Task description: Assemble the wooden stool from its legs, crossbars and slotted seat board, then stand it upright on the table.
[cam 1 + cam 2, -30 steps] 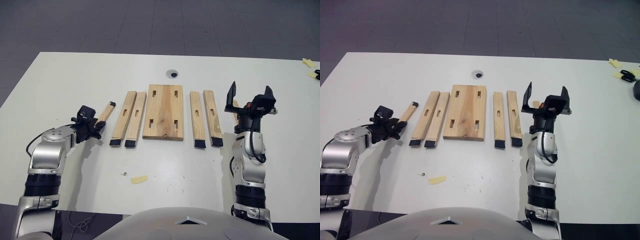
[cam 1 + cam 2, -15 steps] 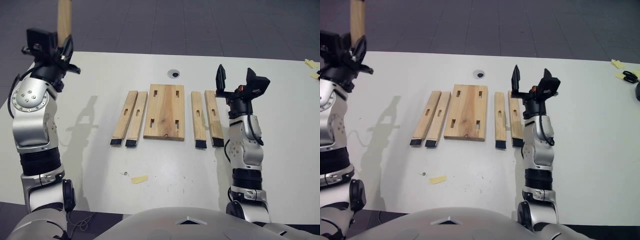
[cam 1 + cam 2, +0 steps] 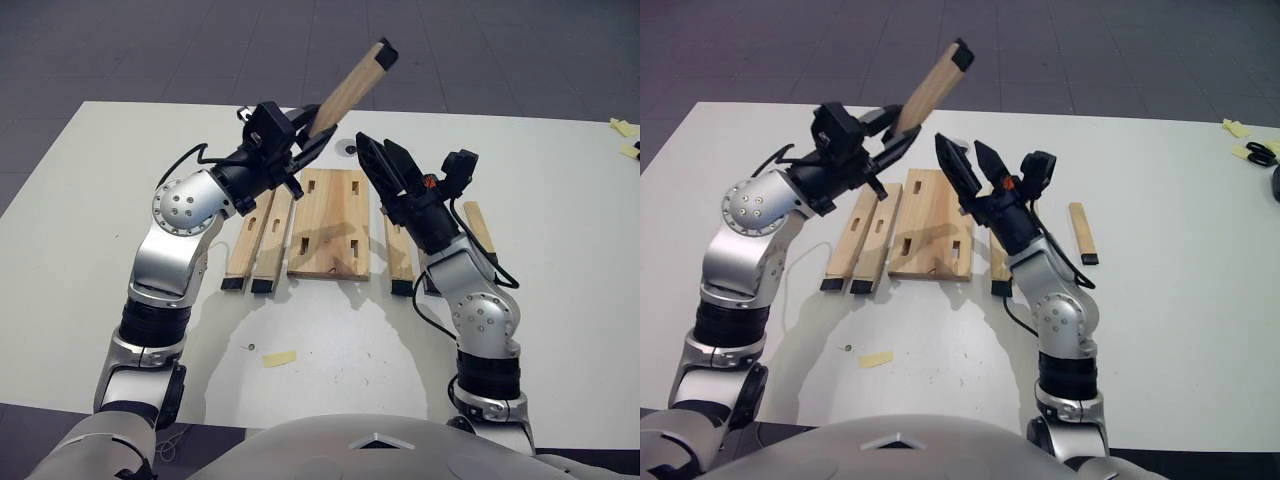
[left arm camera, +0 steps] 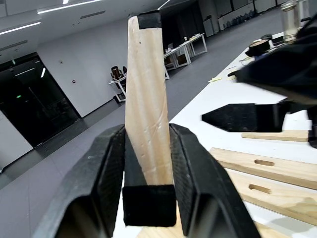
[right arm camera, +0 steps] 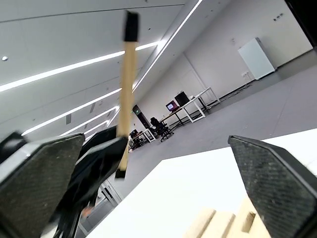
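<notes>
My left gripper [image 3: 300,145] is shut on a wooden piece with black ends [image 3: 352,86], held tilted up and to the right above the far end of the slotted seat board [image 3: 328,222]. The left wrist view shows the piece [image 4: 146,124] clamped between both fingers [image 4: 99,183]. My right gripper [image 3: 377,150] stands open just right of it, above the board, with nothing between its fingers [image 5: 272,183]. Two legs [image 3: 258,238] lie left of the board. The two legs on the right [image 3: 397,255] are partly hidden by my right arm. A short crossbar [image 3: 1081,232] lies further right.
A round grommet hole [image 3: 347,148] sits in the white table [image 3: 120,200] beyond the board. A yellow tape scrap [image 3: 278,358] and a tiny dark speck lie near the front edge. More tape [image 3: 620,127] and scissors [image 3: 1260,152] lie at the far right.
My left arm swung the wooden piece from high on the left to above the board, now tilted rightward. My right arm leaned in toward it, uncovering the short crossbar on the table.
</notes>
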Motion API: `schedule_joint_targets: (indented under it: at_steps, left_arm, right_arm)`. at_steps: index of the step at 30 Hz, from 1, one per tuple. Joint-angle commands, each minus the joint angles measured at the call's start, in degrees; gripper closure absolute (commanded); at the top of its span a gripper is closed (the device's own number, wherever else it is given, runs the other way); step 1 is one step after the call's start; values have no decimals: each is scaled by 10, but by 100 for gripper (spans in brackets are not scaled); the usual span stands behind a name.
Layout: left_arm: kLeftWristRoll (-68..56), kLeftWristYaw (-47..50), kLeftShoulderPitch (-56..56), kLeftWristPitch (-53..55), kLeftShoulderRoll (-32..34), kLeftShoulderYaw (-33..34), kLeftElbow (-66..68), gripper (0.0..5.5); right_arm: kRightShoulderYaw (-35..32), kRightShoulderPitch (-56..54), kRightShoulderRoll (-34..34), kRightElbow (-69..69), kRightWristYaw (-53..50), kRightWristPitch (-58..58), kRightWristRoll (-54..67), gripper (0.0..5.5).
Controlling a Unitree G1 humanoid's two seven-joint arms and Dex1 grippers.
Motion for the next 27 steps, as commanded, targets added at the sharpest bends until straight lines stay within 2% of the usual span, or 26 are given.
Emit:
schedule_joint_targets:
  at_steps: [1, 6, 17, 27]
  left_arm:
    - [10, -14, 10, -6, 8, -9, -9, 422]
    - [13, -7, 10, -4, -4, -11, -16, 422]
    - [23, -10, -2, -2, -13, -27, -17, 422]
    - [31, -34, -8, -12, -12, -43, -8, 422]
  right_arm:
    - [-27, -48, 33, 9, -23, 11, 64, 10]
    - [-39, -70, 37, 6, -37, 37, 126, 10]
    - [-71, -112, 46, 39, -90, 46, 177, 187]
    - [-82, -76, 46, 3, -111, 46, 208, 337]
